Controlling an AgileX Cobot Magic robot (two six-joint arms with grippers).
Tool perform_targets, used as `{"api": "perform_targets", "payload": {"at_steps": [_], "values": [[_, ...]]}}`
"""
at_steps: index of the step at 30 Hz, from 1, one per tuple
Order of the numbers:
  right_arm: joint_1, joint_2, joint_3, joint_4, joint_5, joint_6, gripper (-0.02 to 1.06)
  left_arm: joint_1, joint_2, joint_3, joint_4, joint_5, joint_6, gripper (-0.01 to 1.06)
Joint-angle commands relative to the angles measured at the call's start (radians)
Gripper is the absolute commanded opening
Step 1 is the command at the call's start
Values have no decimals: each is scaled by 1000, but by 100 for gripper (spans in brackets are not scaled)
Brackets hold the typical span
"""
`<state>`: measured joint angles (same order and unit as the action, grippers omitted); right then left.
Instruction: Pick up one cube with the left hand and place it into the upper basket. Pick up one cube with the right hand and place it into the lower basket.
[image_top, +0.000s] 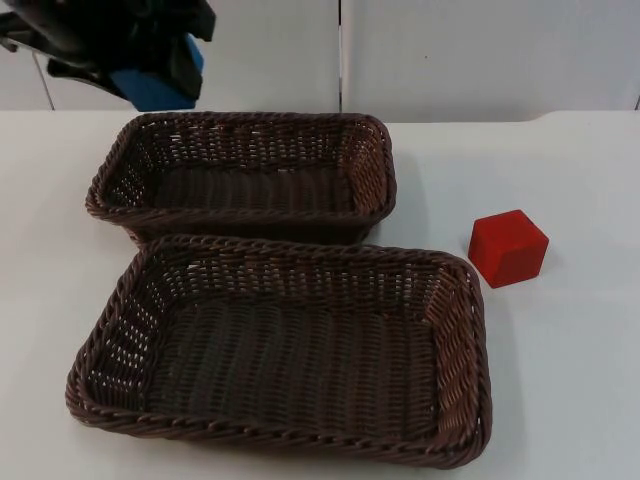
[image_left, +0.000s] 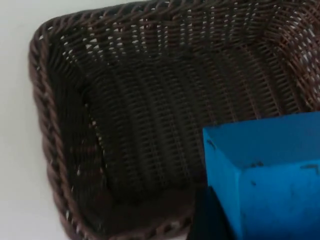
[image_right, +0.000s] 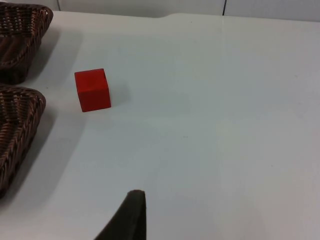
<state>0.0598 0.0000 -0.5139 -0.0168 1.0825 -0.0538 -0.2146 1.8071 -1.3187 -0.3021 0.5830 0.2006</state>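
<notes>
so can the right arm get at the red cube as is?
Probably yes: the red cube sits alone on bare table, apart from both baskets, with nothing between it and the right gripper's fingertip.

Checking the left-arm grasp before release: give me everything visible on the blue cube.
The solid blue cube, matte with sharp edges and a few small dark scuffs, looks like painted wood or foam. It is held off the table in the left claw, above the back left corner of the upper dark brown woven wicker basket. In the left wrist view the cube hangs over that basket's interior, a black fingertip against its left side. Nothing else touches it; it is not yet in the basket.
</notes>
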Motion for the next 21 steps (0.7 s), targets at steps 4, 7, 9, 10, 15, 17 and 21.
{"api": "perform_targets", "payload": {"at_steps": [4,7,9,10,15,17,21], "values": [[0,0,-2,-4,-6,-3,105,-6,126,-133,-2,43,10,0],[0,0,-2,-4,-6,-3,105,-6,195,-201,-12,43,10,0],[0,0,-2,-4,-6,-3,105,-6,219,-223,-12,43,10,0],[0,0,-2,-4,-6,-3,105,-6,239,-243,-12,45,10,0],[0,0,-2,-4,-6,-3,105,-6,325,-306,-12,67,10,0],[0,0,-2,-4,-6,-3,105,-6,353,-314,-14,60,10,0],[0,0,-2,-4,-6,-3,105,-6,380,-315,-12,39,11,0]]}}
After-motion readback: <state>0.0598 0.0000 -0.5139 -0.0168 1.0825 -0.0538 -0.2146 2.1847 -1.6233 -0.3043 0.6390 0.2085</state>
